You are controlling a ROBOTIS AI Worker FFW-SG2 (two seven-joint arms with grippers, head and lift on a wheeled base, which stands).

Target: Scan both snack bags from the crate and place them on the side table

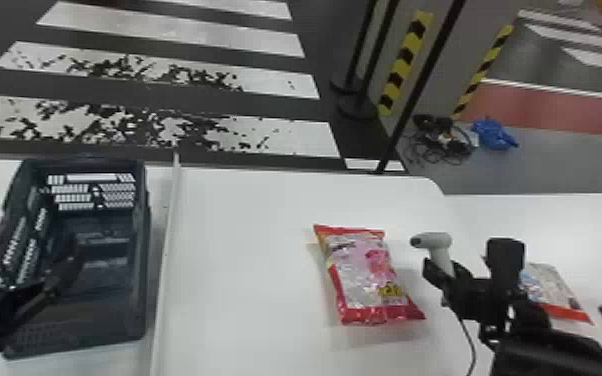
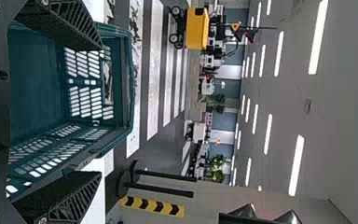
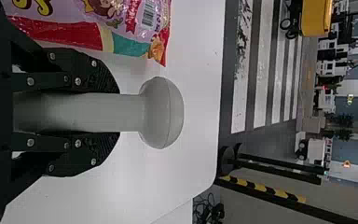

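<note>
Over the dark crate [image 1: 137, 310], my left gripper [image 1: 32, 242] has its fingers spread with nothing between them. The left wrist view shows this left gripper [image 2: 100, 111] facing the crate [image 2: 126, 84], whose visible interior holds no bag. My right gripper [image 1: 437, 275] is closed on the grey scanner [image 1: 440, 242], which is upright with its head above the fingers. In the right wrist view, both fingers of the right gripper [image 3: 116, 112] press on the scanner [image 3: 161, 112]. A red-and-pink snack bag [image 1: 365, 270] lies flat left of the scanner. Another snack bag [image 1: 552, 285] lies farther right, partly hidden by the right arm.
A raised white divider [image 1: 169, 240] runs between the crate and the red-and-pink bag on the white table [image 1: 245, 280]. Another white surface [image 1: 585, 225] adjoins at the right. The scanner's cable [image 1: 471, 340] hangs toward the front. Black posts [image 1: 415, 90] stand behind the table.
</note>
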